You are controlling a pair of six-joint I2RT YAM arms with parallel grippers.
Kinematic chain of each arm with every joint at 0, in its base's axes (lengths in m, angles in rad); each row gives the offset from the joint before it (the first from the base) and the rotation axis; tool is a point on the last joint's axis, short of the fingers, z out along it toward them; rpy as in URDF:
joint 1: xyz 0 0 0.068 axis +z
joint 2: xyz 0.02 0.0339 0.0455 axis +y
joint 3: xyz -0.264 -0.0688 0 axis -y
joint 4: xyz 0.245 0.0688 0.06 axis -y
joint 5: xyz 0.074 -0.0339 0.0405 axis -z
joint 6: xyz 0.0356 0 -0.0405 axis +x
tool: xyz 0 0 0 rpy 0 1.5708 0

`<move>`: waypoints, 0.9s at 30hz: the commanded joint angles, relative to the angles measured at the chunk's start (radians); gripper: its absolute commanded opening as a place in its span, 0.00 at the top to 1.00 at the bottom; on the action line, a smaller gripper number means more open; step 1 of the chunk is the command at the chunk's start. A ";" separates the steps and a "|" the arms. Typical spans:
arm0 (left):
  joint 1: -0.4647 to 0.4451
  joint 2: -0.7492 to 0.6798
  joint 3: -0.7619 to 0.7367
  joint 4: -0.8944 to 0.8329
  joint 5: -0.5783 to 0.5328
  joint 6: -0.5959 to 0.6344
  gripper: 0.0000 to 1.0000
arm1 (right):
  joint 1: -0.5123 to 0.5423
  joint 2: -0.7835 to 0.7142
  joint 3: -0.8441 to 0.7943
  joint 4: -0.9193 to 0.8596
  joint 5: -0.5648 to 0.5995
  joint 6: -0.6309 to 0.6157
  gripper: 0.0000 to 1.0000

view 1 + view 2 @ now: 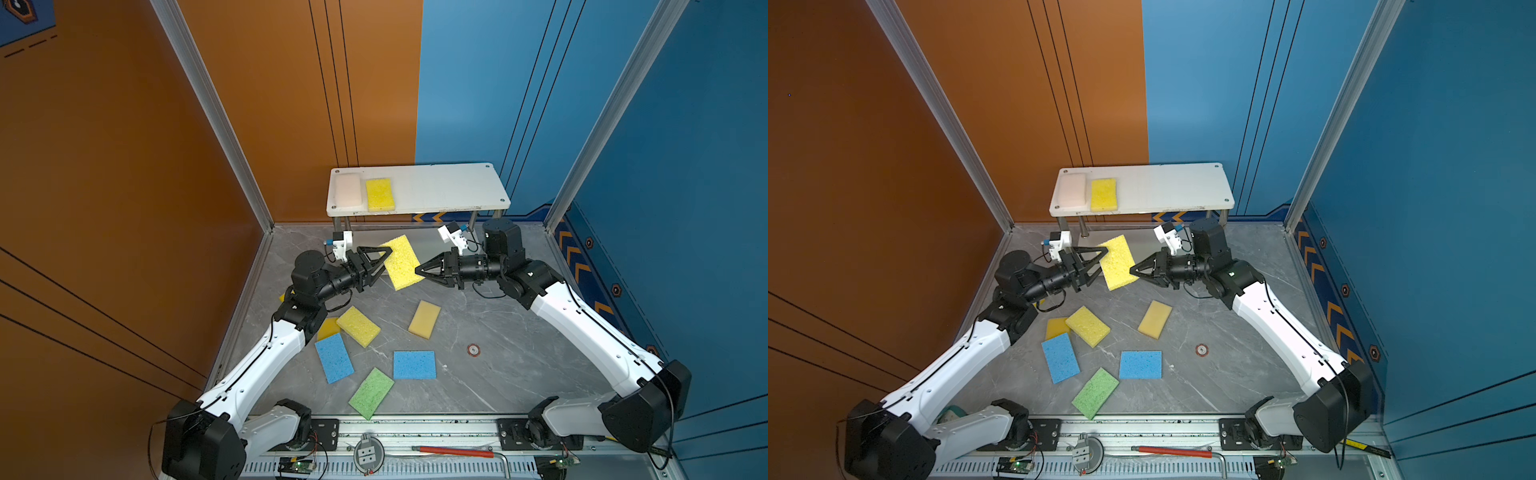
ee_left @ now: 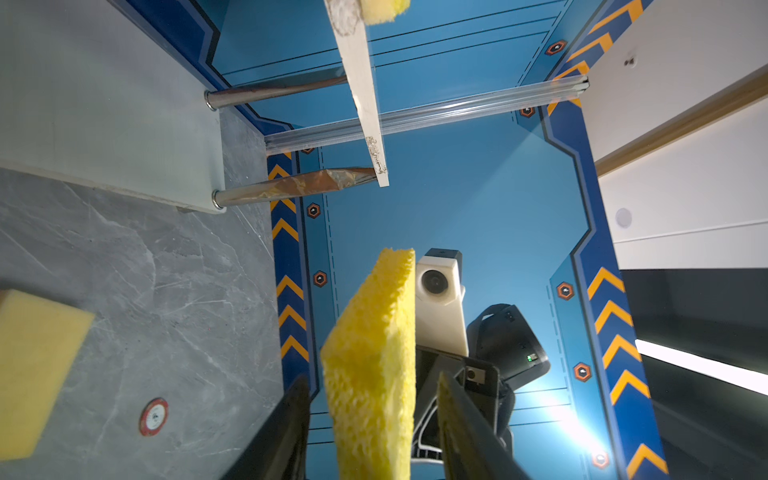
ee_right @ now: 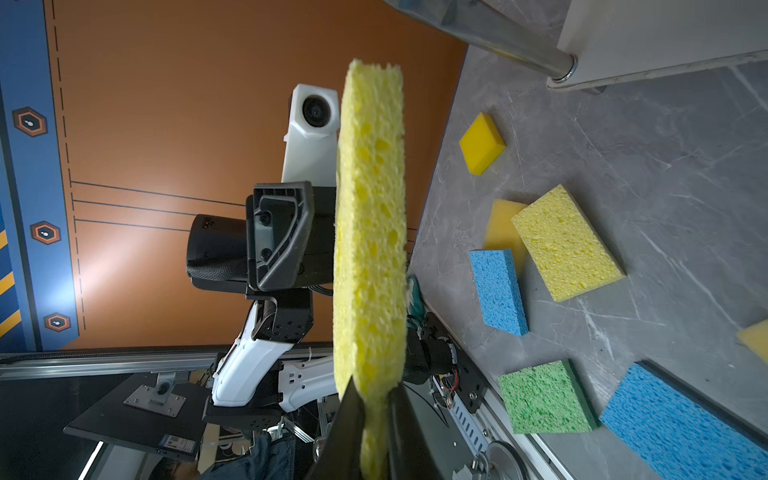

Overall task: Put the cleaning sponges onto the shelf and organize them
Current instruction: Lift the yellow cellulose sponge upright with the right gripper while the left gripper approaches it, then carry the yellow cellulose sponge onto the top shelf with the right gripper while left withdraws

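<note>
The right end effector [image 1: 417,270] is clamped on one edge of a porous bright yellow rectangular foam sponge [image 1: 401,262], and its fingertips [image 3: 343,432] squeeze the foam thin in the right wrist view; the left end effector [image 1: 380,266] sits at the opposite side of this sponge with its jaws spread, and the left wrist view shows a gap between the foam and each finger [image 2: 286,428], so it grips nothing; the sponge hangs above the grey marbled surface [image 1: 498,332], just in front of the white two-tier shelf with metal posts [image 1: 449,187]; on the shelf's top board, at its left end, a pale pinkish-white foam sponge [image 1: 348,190] and a yellow foam sponge [image 1: 380,194] lie side by side; the rest of that board is bare; on the surface a yellow porous sponge [image 1: 358,326] overlaps a yellow-orange smooth sponge [image 1: 328,327] beside the left arm; a second yellow-orange smooth sponge [image 1: 424,319] lies apart to the right; nearer the arm bases lie a tilted blue sponge [image 1: 334,357], a square-set blue sponge [image 1: 414,365] and a green sponge [image 1: 371,393]; a small bright yellow block [image 3: 482,143] shows near the left arm in the right wrist view.
</note>
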 commanded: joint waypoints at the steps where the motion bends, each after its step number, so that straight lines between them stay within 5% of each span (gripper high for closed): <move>1: -0.006 -0.007 0.012 0.021 -0.009 0.010 0.29 | -0.005 -0.029 -0.019 0.022 0.015 0.009 0.88; 8: -0.007 -0.030 -0.008 0.016 -0.010 0.010 0.02 | 0.000 -0.044 -0.031 0.018 0.035 0.012 0.88; 20: 0.003 -0.108 -0.025 -0.078 -0.017 0.048 0.02 | 0.016 -0.084 -0.055 0.000 0.093 0.012 0.88; 27: 0.074 -0.233 -0.038 -0.316 -0.058 0.131 0.02 | -0.038 -0.116 0.008 -0.130 0.168 -0.057 0.88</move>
